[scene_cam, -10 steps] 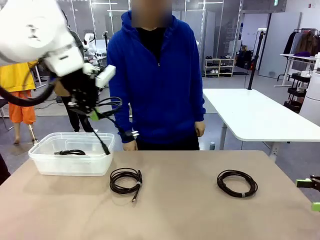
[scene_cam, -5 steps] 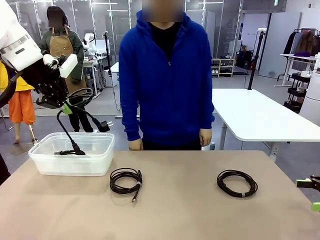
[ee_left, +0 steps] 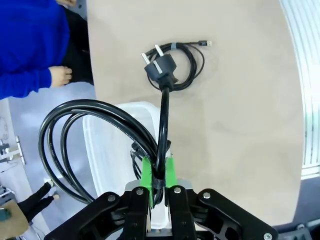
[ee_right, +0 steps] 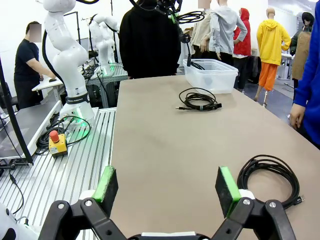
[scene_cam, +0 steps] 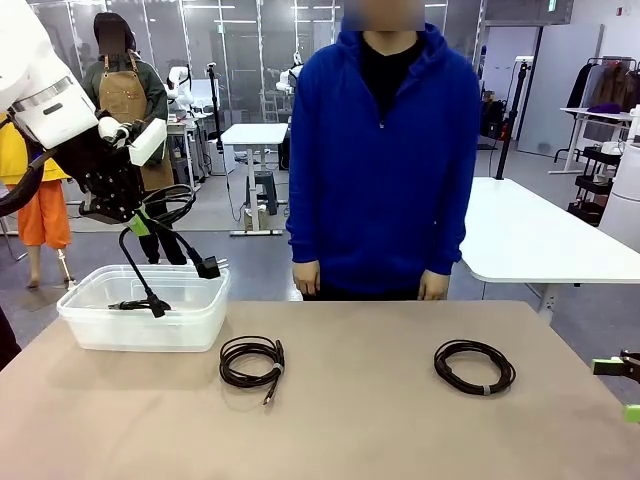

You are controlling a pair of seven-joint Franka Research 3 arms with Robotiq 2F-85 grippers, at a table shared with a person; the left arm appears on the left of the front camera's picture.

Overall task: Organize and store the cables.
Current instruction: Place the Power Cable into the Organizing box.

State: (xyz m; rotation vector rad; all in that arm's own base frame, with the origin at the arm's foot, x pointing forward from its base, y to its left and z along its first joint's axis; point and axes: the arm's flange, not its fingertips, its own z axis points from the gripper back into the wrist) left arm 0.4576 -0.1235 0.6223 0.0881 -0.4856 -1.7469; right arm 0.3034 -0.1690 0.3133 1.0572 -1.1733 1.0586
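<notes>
My left gripper (scene_cam: 135,216) hangs above the clear plastic bin (scene_cam: 100,335) at the table's left, shut on a black cable coil (scene_cam: 168,203). One plug (scene_cam: 207,267) of that cable dangles over the bin's right rim and its other end hangs into the bin. In the left wrist view the gripper (ee_left: 157,176) pinches the held cable (ee_left: 100,107), whose plug (ee_left: 159,67) points down at the table. A cable (scene_cam: 135,304) lies in the bin. Two coiled cables lie on the table, one (scene_cam: 250,360) near the bin and one (scene_cam: 474,366) at the right. My right gripper (ee_right: 167,185) stands open and empty beside the right cable (ee_right: 270,172).
A person in a blue hoodie (scene_cam: 385,160) stands at the far edge, hands down. The right gripper's green pads (scene_cam: 605,366) show at the table's right edge. Bare brown tabletop (scene_cam: 350,420) lies between and in front of the coils.
My left arm has swung left with the cable, from the bin's right side to above the bin. The person has stepped to the right. The right gripper has not moved.
</notes>
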